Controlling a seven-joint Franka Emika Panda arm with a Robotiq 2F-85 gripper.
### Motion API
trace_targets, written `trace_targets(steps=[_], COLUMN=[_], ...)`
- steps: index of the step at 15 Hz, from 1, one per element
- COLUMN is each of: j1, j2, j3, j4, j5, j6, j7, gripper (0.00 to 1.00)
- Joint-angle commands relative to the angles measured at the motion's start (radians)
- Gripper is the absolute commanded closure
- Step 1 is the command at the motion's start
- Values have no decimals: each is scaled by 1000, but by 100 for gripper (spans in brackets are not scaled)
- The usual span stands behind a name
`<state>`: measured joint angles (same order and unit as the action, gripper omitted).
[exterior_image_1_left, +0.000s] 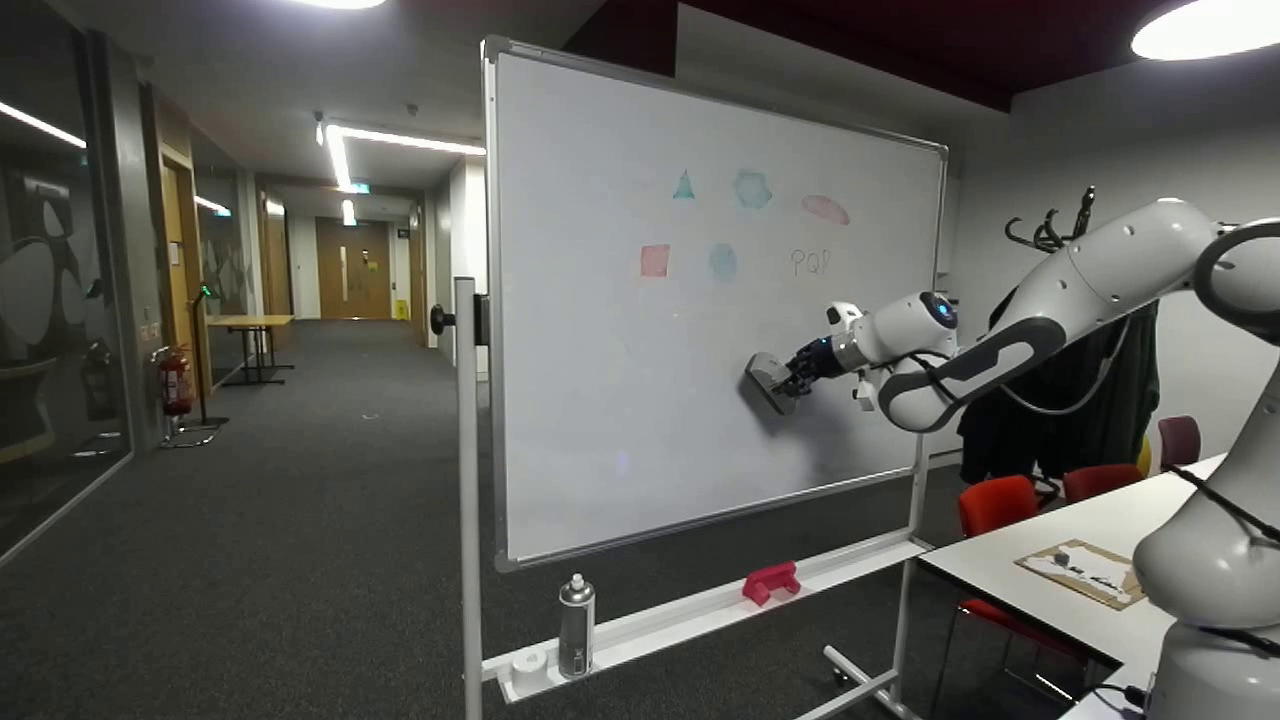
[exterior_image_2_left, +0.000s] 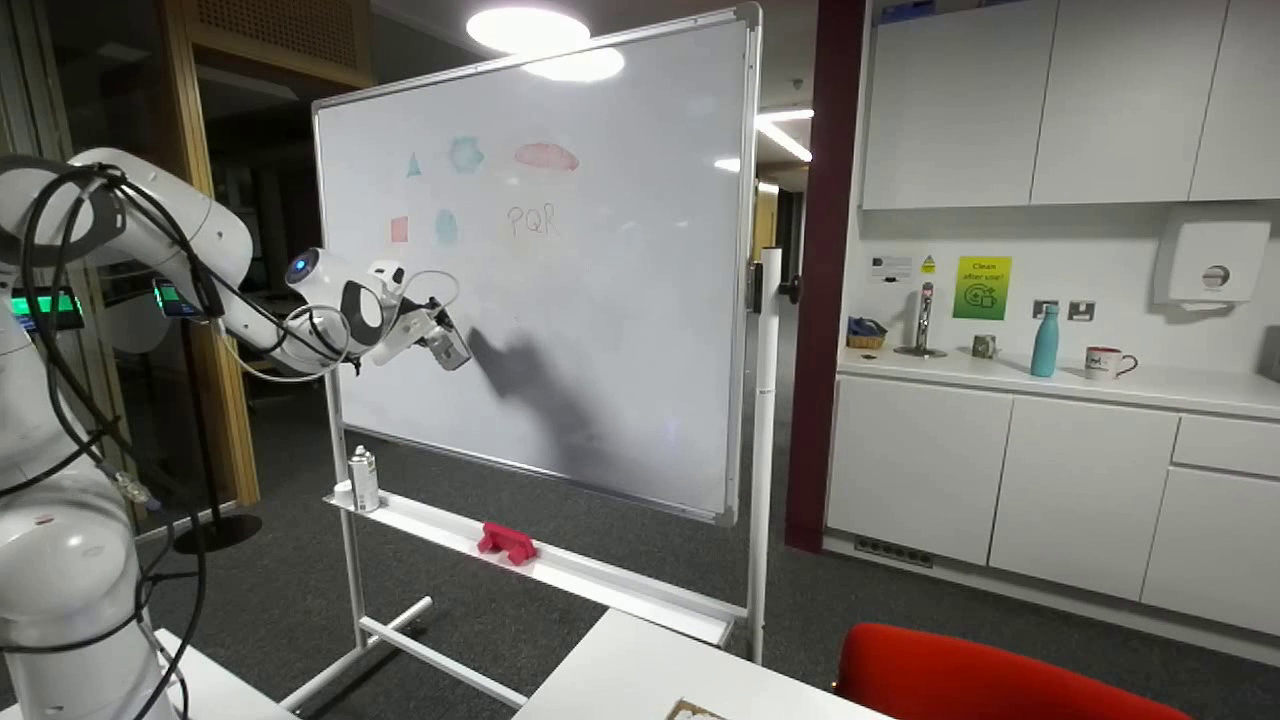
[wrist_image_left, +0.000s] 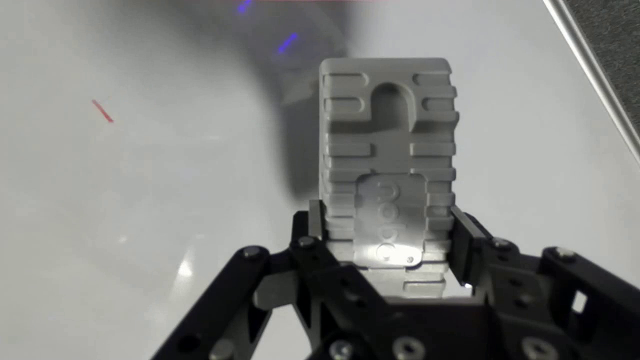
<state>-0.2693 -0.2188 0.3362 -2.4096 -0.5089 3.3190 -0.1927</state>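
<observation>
My gripper (wrist_image_left: 387, 220) is shut on a grey block-shaped board eraser (wrist_image_left: 390, 145), one black finger at each long side, with raised ribs and lettering facing the camera. In both exterior views the gripper (exterior_image_1_left: 797, 372) (exterior_image_2_left: 430, 322) holds the tilted eraser (exterior_image_1_left: 768, 380) (exterior_image_2_left: 449, 349) close to the whiteboard (exterior_image_1_left: 620, 380) (exterior_image_2_left: 600, 350); I cannot tell if it touches. Above it on the board are a faint triangle, hexagon, oval, square and circle, and the letters PQR (exterior_image_2_left: 532, 219). The wrist view shows a short red mark (wrist_image_left: 102, 111) and blue streaks (wrist_image_left: 287, 43).
The board's lower ledge (exterior_image_1_left: 680, 625) carries a spray can (exterior_image_1_left: 577, 628), a white roll (exterior_image_1_left: 529, 668) and a red holder (exterior_image_1_left: 771, 583). A white table (exterior_image_1_left: 1010, 545) with a cardboard piece (exterior_image_1_left: 1085, 573) and red chairs (exterior_image_1_left: 998, 505) stand near the arm.
</observation>
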Motion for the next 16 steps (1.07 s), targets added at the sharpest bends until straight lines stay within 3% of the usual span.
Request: trace_targets(steps=[1,6,7,9,13,16], j1=[3,57,132,214,335,366], j2=[-132,-196,-192,-181,-183,-193], j3=[12,6,-52,-103,-194,-239], j4=[-69,-56,-45,-29,-27,-28], j5=[28,77,71,151,342,456], j6=[-180,-553,-627,-716,-746,-724], j7=[51,55,62,42,70,95], gripper=[67,67,67,67,67,67])
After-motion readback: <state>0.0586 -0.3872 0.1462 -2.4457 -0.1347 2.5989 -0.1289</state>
